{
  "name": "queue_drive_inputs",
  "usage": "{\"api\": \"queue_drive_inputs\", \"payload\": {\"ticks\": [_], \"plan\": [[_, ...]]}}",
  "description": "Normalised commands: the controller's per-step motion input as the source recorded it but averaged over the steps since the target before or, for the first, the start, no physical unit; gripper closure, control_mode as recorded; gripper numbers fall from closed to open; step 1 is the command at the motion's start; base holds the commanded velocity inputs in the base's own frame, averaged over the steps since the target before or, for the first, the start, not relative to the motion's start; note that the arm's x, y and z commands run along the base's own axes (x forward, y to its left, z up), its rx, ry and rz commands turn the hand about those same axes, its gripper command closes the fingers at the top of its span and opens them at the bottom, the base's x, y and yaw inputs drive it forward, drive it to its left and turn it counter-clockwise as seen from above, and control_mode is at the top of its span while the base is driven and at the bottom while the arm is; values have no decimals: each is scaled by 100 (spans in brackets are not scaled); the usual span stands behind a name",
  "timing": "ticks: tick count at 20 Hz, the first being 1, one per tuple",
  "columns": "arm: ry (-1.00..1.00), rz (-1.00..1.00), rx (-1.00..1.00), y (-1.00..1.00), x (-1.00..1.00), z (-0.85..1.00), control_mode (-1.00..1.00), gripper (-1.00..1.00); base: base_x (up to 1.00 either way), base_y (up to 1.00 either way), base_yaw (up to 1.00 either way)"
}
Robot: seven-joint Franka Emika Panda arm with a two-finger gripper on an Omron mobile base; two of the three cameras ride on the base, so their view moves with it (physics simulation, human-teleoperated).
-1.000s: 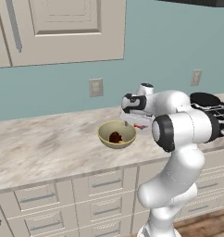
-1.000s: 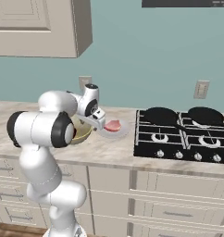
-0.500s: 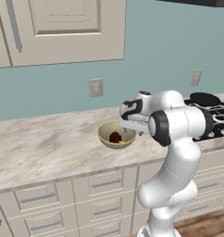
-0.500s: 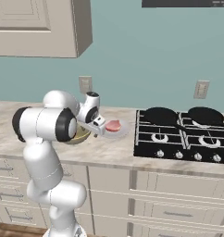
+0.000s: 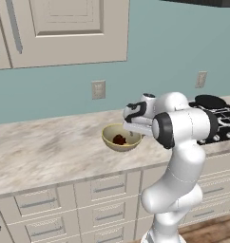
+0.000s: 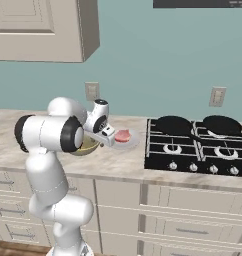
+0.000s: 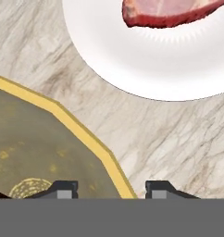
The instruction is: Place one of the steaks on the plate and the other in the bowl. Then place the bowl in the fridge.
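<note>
Hand view: tool [image 7: 112, 187] fingers apart, straddling yellow rim of mottled olive-gold bowl [image 7: 40, 139] on marble tabletop [image 7: 169, 139]. Raw pink steak [image 7: 167, 11] on white plate [image 7: 146, 60]; dark steak [image 5: 119, 139] in bowl. Next: clamp rim, lift toward fridge.

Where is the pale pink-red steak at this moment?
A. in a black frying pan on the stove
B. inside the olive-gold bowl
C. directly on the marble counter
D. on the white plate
D: the pale pink-red steak lies on the white plate, which stands on the counter beside the yellow-rimmed bowl; the right base view shows the same.
</note>
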Motion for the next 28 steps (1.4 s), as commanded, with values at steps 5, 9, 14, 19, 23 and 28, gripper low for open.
{"api": "queue_drive_inputs", "payload": {"ticks": [5, 9, 14, 19, 23, 28], "plan": [[0, 0, 0, 0, 0, 0, -100, 100, 0, 0, 0], [0, 0, 0, 0, 0, 0, -100, 100, 0, 0, 0], [0, 1, 0, -3, 0, 2, -100, 100, 0, 0, 0], [-9, 9, -1, -3, -44, 57, -100, 100, 0, 0, 0], [-18, 3, 0, -13, -80, 27, -100, 100, 0, 0, 0], [-39, 2, 6, -54, -85, 25, -100, 100, 0, 0, 0]]}}
